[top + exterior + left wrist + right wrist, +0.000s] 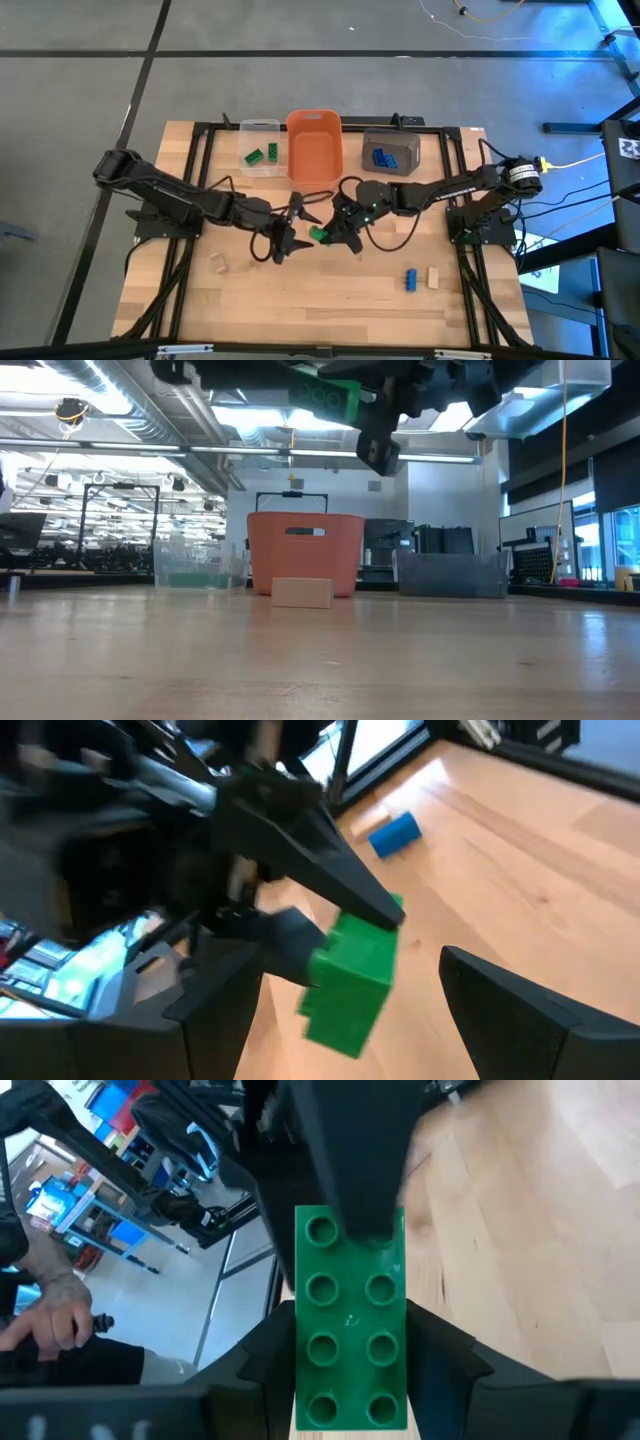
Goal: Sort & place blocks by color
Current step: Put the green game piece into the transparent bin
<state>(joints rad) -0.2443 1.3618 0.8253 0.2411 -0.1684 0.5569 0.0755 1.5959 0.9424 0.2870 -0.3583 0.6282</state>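
Green studded plastic brick (350,1330) sits clamped between the fingers (440,1355) of the right gripper (330,236), raised above the wooden surface (330,300) near its centre. Left gripper (284,240) hangs just beside it at 9 o'clock, fingers spread wide and holding nothing. Two more green bricks (260,154) lie in the clear plastic bin (262,128) at 11 o'clock. One blue brick (410,279) and one tan brick (434,277) rest at 4 o'clock, another tan brick (217,263) at 8 o'clock.

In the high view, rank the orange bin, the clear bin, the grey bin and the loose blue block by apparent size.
1. Orange plastic bin, largest.
2. Grey bin and clear plastic bin: too alike to rank.
3. Loose blue studded block, smallest by far.
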